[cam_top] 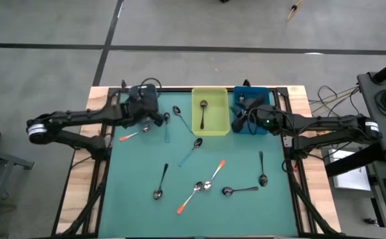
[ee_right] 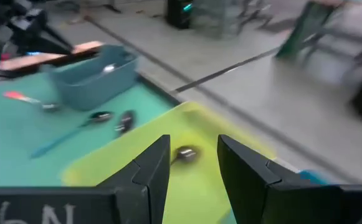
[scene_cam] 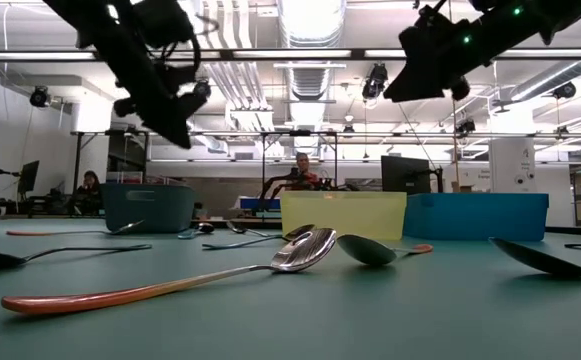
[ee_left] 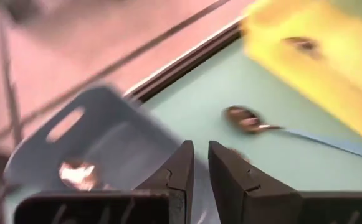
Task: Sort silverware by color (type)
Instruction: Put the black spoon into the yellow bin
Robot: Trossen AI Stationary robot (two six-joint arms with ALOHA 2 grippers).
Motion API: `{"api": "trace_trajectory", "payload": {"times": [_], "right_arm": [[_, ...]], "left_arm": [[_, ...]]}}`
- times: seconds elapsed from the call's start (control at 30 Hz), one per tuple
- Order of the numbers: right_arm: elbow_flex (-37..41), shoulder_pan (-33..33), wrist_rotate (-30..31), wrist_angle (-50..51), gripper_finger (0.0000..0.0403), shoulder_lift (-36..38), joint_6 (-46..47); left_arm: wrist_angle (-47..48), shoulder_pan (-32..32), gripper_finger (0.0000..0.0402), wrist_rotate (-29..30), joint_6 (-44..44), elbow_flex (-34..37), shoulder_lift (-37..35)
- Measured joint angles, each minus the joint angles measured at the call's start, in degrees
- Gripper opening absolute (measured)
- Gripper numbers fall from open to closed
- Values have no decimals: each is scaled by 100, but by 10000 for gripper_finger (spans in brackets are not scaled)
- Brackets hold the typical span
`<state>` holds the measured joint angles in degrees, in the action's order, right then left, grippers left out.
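Observation:
Several spoons lie flat on the green mat: orange-handled ones (cam_top: 129,136) (cam_top: 216,174) (cam_top: 188,199), pale blue ones (cam_top: 167,127) (cam_top: 191,151) and dark ones (cam_top: 161,182) (cam_top: 239,190) (cam_top: 262,169). One dark spoon (cam_top: 202,113) lies in the yellow bin (cam_top: 223,106). My left gripper (cam_top: 156,118) (ee_left: 200,168) hovers beside a grey-blue bin (ee_left: 106,137) that has a spoon bowl (ee_left: 75,174) in it; its fingers stand a narrow gap apart, with nothing between them. My right gripper (cam_top: 241,118) (ee_right: 193,162) is open and empty, between the blue bin (cam_top: 259,96) and the yellow bin (ee_right: 137,168).
The three bins stand in a row along the mat's far edge: grey-blue (scene_cam: 148,205), yellow (scene_cam: 342,215), blue (scene_cam: 475,215). A pale blue spoon (ee_left: 255,124) lies just beyond my left fingers. Bare mat shows at the near left and near right corners. People sit in the room behind.

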<state>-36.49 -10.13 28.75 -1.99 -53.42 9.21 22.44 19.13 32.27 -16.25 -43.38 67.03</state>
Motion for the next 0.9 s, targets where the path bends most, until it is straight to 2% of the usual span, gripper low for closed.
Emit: {"api": "trace_trajectory", "payload": {"times": [0.23, 0.43, 0.53, 0.8, 0.9], "right_arm": [[-5, 12, -824, 2, 125, -379, 1384], [-209, 82, -1497, 351, 125, -772, 2243], [-434, 214, -1582, 938, 125, -1027, 2602], [-1207, 405, -1603, 3338, 125, -1675, 3546], [-1417, 414, -1827, 3985, 125, -1867, 3900]], "left_arm": [[-945, -864, 32, -296, 1204, 377, -418], [-1471, -1214, 32, -328, 1890, 691, -676], [-1729, -1226, 32, -329, 2135, 845, -760], [-1751, -1223, 32, -328, 2301, 902, -844], [-1777, -1223, 32, -328, 2531, 855, -873]]}}
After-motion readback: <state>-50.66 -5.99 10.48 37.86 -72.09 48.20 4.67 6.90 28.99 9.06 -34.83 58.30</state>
